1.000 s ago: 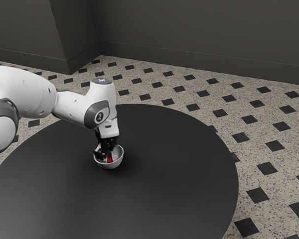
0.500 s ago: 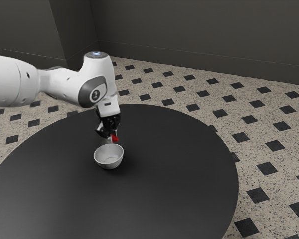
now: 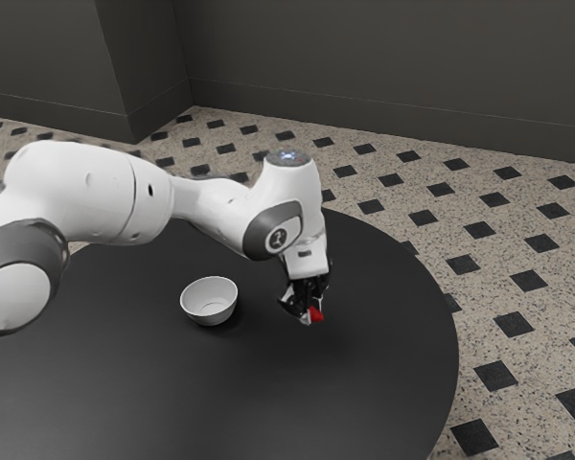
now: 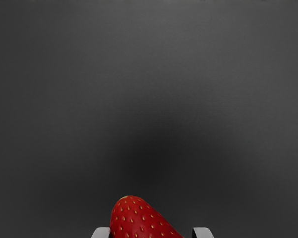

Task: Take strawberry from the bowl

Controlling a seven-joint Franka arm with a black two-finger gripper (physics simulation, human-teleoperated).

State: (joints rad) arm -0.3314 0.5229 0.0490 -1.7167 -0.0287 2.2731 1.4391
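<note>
1. The gripper [image 3: 310,317] is closed on the strawberry [image 3: 315,315], one fingertip [image 4: 202,232] on either side of it, and points down with a slight tilt.
2. So the berry is out of the bowl [image 3: 211,317], held over the table [image 3: 172,402] on the bowl's side toward the exterior view's right. It's well apart from the bowl, between it and the table's edge on that side. From where I stand, I can't tell how high it hangs.
3. The bowl is small and white, upright on the table, its inner floor in plain sight, well in from the far edge.
4. In the wrist view the berry is bright red with pale seeds, its rounded end poking out past the fingertips, and a soft dark shadow spreads over the tabletop.
5. The white arm [image 3: 86,192] reaches in from the exterior view's left, over the round black table.
6. Round about, there's a speckled floor [image 3: 412,182] with dark diamonds, and a dark grey wall [image 3: 383,57] behind.
</note>
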